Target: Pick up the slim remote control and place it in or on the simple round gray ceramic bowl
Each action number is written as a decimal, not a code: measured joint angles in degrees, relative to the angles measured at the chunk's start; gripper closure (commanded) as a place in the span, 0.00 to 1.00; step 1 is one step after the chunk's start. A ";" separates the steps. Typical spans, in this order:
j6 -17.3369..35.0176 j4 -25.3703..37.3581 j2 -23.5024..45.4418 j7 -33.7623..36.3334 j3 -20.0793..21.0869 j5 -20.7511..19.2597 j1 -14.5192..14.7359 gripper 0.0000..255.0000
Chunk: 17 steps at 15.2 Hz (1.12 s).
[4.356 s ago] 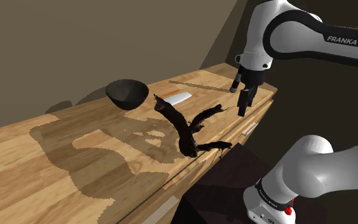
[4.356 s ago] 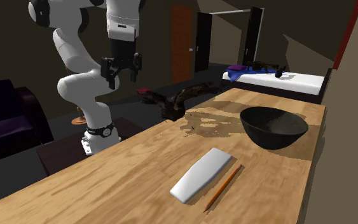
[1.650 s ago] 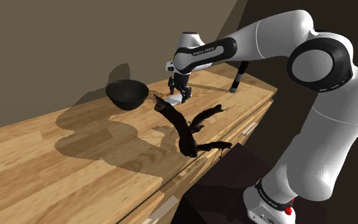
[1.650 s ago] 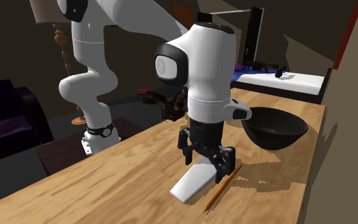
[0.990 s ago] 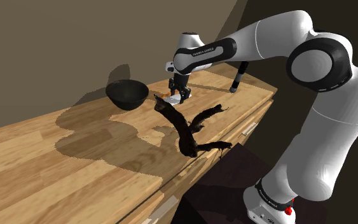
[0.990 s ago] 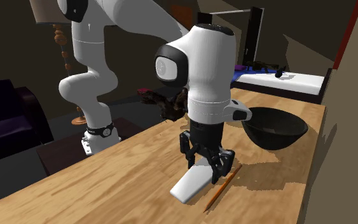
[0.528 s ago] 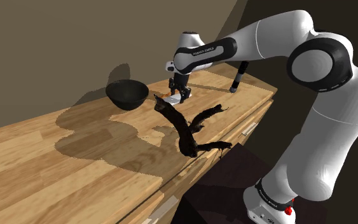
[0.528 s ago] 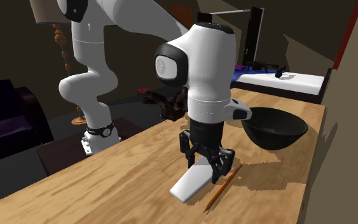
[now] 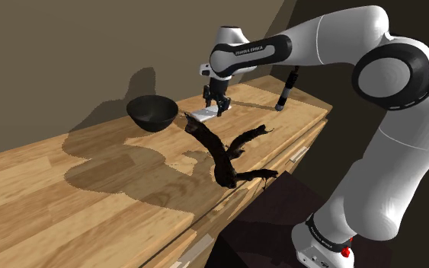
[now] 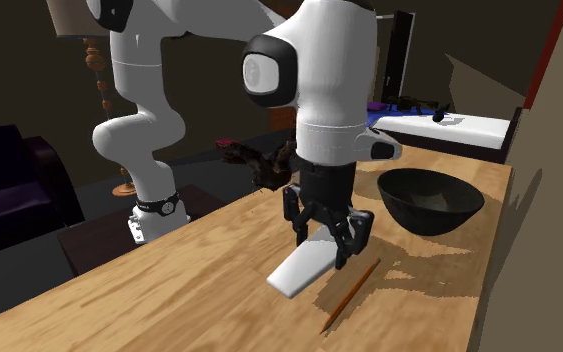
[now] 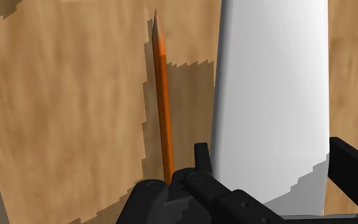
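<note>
White remote (image 10: 302, 268), frame centre, clasped across its width near one end by gripper (image 10: 323, 249), tilted. Likely light, stiff, slick; could pivot. Dark bowl (image 10: 431, 202) at right.

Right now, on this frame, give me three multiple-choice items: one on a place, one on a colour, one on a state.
1. Where does the pencil lie?
A. on the floor
B. on the table beside the remote
C. on the sofa

2. What colour is the bowl?
A. nearly black
B. red
C. white

3. The gripper is:
A. open
B. shut on nothing
C. shut on the remote

Answers: B, the second exterior view shows it on the wood next to the remote. A, it is drawn dark throughout. C, the wrist view shows the fingers clasping the white remote.
</note>
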 measured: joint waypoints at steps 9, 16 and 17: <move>-6.36 4.20 -2.22 0.39 -0.16 -0.65 0.06 1.00; -11.66 8.75 -2.98 0.70 -0.17 -0.90 0.11 1.00; -12.36 9.50 -2.95 0.72 -0.18 -0.90 0.10 1.00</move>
